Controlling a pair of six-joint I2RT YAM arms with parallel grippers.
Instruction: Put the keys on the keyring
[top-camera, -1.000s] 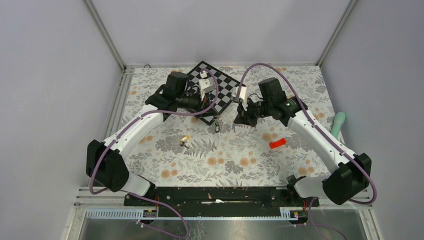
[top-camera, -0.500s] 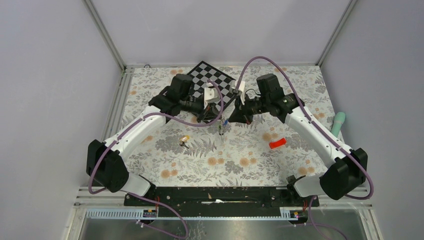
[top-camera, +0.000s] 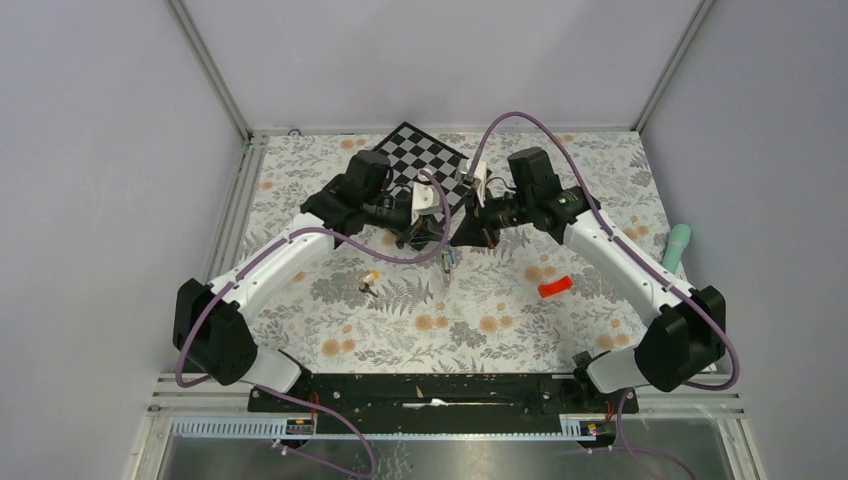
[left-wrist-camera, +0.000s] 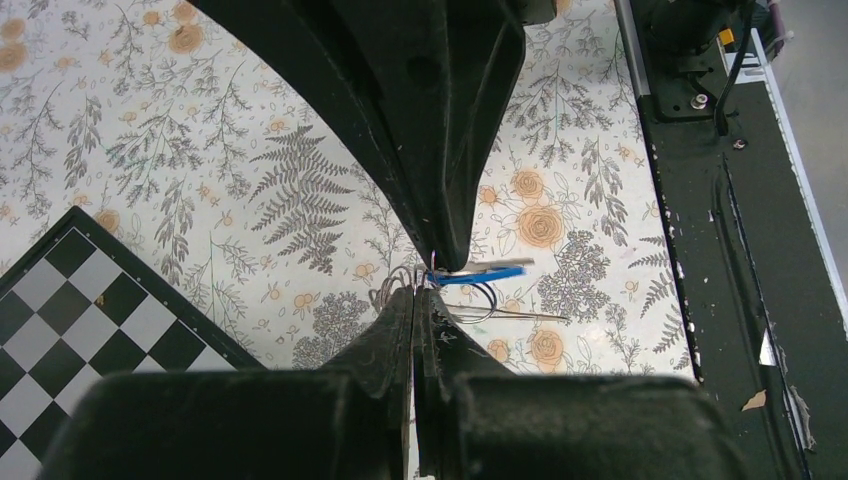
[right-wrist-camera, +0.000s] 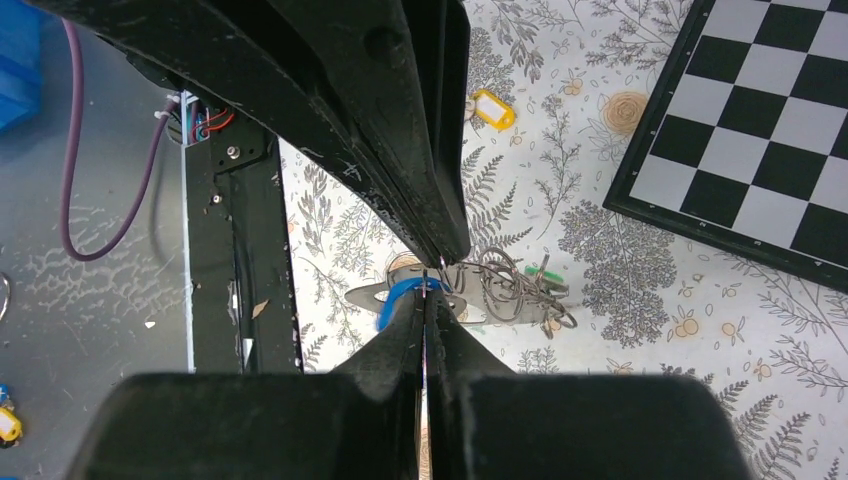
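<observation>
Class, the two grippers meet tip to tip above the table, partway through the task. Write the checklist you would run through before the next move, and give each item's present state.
1. Left gripper shut: ok.
2. Right gripper shut: ok.
3. Blue-tagged key at the meeting tips: ok.
4. Blue-tagged key threaded on the keyring: cannot tell; the join is hidden.
5. Green-tagged key attached to the keyring: cannot tell; it lies close by.
6. Yellow-tagged key on the keyring: not ok; it lies loose on the table, apart from the rest.
</observation>
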